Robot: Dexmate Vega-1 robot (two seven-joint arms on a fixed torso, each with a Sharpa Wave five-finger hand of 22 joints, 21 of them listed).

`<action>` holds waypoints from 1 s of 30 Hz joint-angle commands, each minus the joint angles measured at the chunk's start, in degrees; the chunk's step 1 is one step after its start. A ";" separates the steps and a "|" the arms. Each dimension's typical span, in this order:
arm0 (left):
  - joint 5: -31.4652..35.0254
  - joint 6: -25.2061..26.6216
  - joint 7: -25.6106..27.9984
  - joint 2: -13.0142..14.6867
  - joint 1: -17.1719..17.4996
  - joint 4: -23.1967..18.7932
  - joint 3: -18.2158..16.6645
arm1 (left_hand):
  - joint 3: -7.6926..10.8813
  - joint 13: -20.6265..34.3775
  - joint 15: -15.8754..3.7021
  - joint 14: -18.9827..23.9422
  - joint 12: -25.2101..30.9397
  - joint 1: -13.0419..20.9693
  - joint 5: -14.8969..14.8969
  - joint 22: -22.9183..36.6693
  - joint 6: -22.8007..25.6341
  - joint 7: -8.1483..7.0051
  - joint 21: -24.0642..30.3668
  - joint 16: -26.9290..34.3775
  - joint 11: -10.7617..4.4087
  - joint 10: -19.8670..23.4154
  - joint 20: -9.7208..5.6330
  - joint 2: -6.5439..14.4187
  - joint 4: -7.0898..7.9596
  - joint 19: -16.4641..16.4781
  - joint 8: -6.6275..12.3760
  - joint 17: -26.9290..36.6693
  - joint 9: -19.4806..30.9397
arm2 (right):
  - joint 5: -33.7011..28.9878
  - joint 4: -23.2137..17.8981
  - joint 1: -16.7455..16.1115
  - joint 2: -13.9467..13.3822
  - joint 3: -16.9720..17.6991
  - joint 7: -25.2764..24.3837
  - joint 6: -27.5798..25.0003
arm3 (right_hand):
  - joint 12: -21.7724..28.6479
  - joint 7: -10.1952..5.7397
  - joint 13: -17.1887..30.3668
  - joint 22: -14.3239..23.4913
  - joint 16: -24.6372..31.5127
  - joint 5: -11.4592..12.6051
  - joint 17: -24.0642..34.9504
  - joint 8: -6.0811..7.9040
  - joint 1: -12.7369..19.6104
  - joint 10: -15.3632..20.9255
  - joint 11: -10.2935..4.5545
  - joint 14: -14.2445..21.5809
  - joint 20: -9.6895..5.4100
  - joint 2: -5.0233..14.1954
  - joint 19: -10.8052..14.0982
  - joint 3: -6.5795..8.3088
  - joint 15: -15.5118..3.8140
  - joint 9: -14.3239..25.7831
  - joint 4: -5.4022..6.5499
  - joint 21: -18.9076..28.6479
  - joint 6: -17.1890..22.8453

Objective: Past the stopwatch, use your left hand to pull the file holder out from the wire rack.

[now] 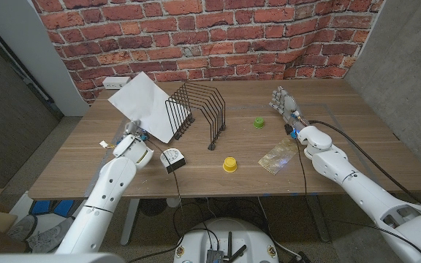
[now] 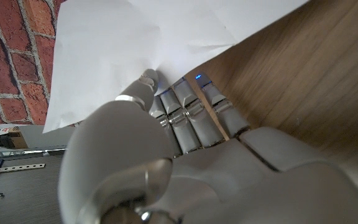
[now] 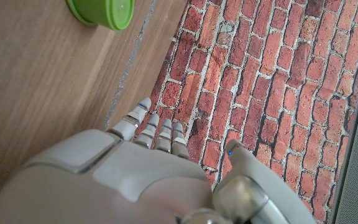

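While fingers [image 2: 188, 112] pinch its corner, file holder [image 1: 146, 104] overhangs wire rack [image 1: 198, 111].

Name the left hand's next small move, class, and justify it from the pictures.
Probably keep drawing the white file holder toward the table's left edge. The left hand pinches its near corner, fingers under the sheet, yet its far edge still sits in the wire rack.
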 commanded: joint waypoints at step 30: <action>-1.28 -2.96 0.90 -0.45 0.96 -1.98 1.08 | 0.47 -0.03 -2.82 -5.00 -0.25 -6.63 0.06 -0.07 -10.75 1.84 0.26 0.05 3.38 -9.26 -8.11 -3.24 0.52 -0.79 -1.43 -0.15 -0.84 | 0.06 0.88 0.39 0.46 -0.14 0.42 0.43 | 0.05 -0.17 0.10 0.33 0.43 -0.01 0.32 0.04 0.27 0.30 -0.14 -0.19 -1.02 6.82 0.52 0.39 -0.83 0.25 -0.14 -0.02 0.84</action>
